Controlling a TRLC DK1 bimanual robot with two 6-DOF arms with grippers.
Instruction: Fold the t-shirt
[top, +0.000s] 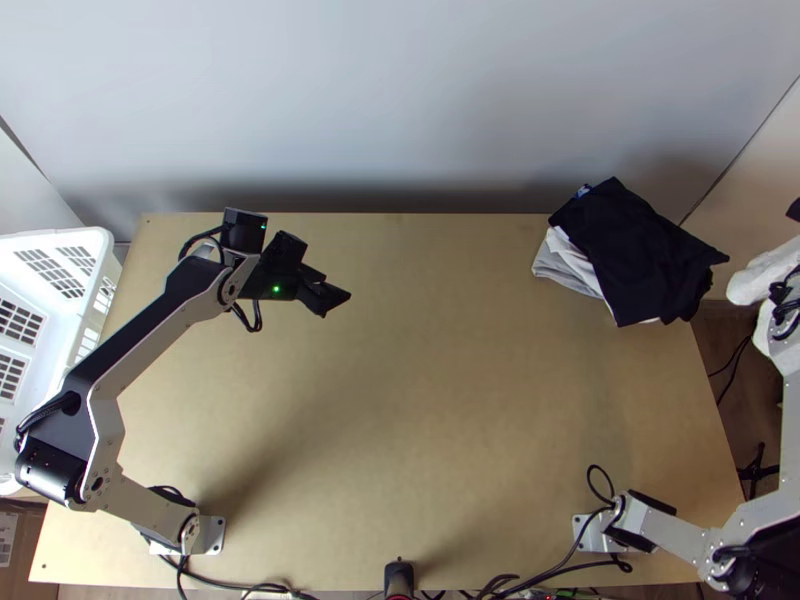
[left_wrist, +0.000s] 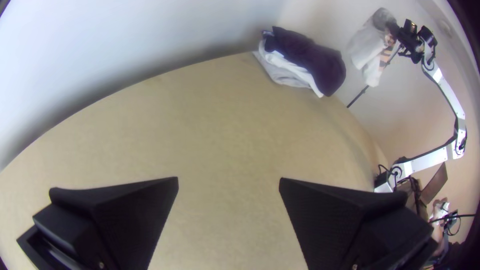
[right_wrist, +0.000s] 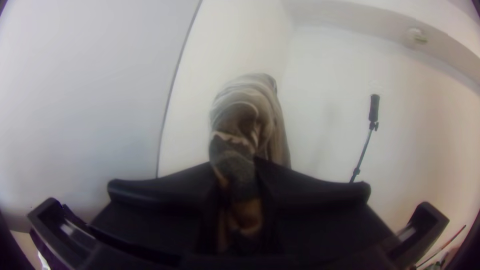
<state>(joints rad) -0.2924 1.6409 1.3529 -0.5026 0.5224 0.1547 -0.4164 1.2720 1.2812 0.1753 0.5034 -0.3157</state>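
My left gripper (top: 328, 297) is over the table's far left part, with nothing held. In the left wrist view the same gripper (left_wrist: 229, 179) has its fingers wide apart over bare wood. At the right edge of the top view is my right gripper (top: 786, 292), beyond the table's side, beside a hanging pale t-shirt (top: 757, 281). In the right wrist view that gripper (right_wrist: 233, 162) is shut on the t-shirt (right_wrist: 248, 117), bunched, grey-white with a dark and tan pattern. The left wrist view shows the t-shirt (left_wrist: 367, 47) dangling in the air.
A heap of dark navy clothes (top: 635, 250) over white and grey cloth (top: 570, 262) lies at the table's far right corner. A white plastic basket (top: 85, 240) stands at the left side. Cables (top: 560, 560) run along the near edge. A pale wall rises behind the table.
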